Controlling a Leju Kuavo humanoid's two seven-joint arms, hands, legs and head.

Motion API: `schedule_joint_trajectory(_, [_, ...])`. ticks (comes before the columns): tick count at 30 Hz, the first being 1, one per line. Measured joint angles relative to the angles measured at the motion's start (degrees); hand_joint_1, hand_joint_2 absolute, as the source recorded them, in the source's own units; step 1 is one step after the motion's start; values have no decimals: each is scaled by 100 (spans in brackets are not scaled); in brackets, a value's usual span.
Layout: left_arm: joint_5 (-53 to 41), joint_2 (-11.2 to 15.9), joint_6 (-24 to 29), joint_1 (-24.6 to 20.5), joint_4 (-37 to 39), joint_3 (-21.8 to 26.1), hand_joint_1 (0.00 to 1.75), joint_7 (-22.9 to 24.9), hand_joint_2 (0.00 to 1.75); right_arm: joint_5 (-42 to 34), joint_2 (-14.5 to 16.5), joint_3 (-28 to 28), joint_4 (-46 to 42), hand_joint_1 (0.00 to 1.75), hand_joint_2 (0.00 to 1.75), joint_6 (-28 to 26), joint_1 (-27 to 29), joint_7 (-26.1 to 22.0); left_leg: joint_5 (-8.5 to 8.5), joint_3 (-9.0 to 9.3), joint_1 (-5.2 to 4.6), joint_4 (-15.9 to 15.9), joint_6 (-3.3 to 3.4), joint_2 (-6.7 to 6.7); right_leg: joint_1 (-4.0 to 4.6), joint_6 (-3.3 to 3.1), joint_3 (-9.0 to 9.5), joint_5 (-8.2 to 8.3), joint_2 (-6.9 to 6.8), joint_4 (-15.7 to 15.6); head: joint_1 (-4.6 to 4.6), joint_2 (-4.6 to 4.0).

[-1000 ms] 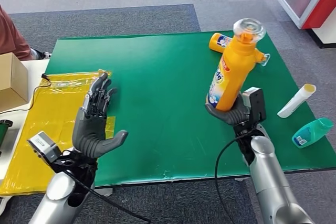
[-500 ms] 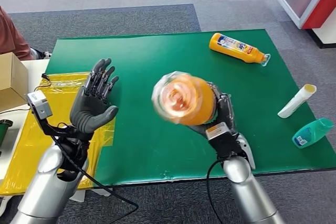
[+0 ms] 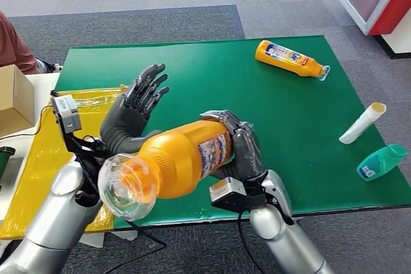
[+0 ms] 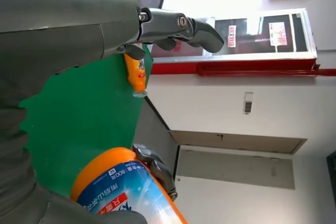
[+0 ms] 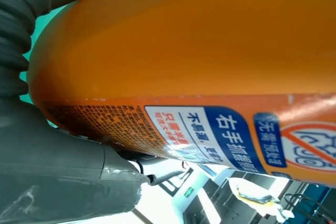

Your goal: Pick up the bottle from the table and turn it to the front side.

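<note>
Green mat [image 3: 203,81] lies beneath both hands; the right hand [image 3: 239,149] grasps the orange bottle [image 3: 179,162] at its base, cap pointing toward the empty, spread-fingered left hand [image 3: 131,117] just beside it

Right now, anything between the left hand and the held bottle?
Nothing. In the head view the open left hand sits just behind the bottle, which the right hand grips; only a thin gap over green mat separates them.
</note>
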Motion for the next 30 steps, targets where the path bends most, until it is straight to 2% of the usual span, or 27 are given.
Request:
schedule_joint_trajectory(7, [-92,75,-148,-145,78,-165,0,55,175,20,0,90,22,175,175,-13,-73,57,0,0,0,0,0,0,0,0,-1,0,0,0,0,0])
schedule_joint_trajectory(12, [-411,194,-474,-398,163,-463,0,112,175,25,-2,84,145,175,175,-3,-286,197,1,1,0,0,-1,0,0,-2,0,2,0,0,1,0])
schedule_joint_trajectory(15, [-528,280,-505,-404,173,-598,0,28,175,29,-11,38,251,175,175,-2,-378,249,1,2,0,0,-1,0,0,-4,1,4,0,0,1,0])
schedule_joint_trajectory(21, [-892,530,-502,-160,95,-695,0,-190,175,90,-27,-160,386,175,175,5,-407,293,0,0,0,0,-1,0,0,-4,0,3,0,0,0,0])
schedule_joint_trajectory(26, [-1437,738,-380,381,-154,-638,0,-617,175,119,-36,-381,463,175,175,12,-410,357,-1,0,0,-1,-2,1,0,-2,-1,-1,0,0,1,0])
schedule_joint_trajectory(30, [-1640,788,-342,585,-335,-544,0,-668,175,163,-37,-485,510,175,175,92,-408,373,-1,-2,0,0,-1,0,0,-1,-1,-2,-1,0,0,0])
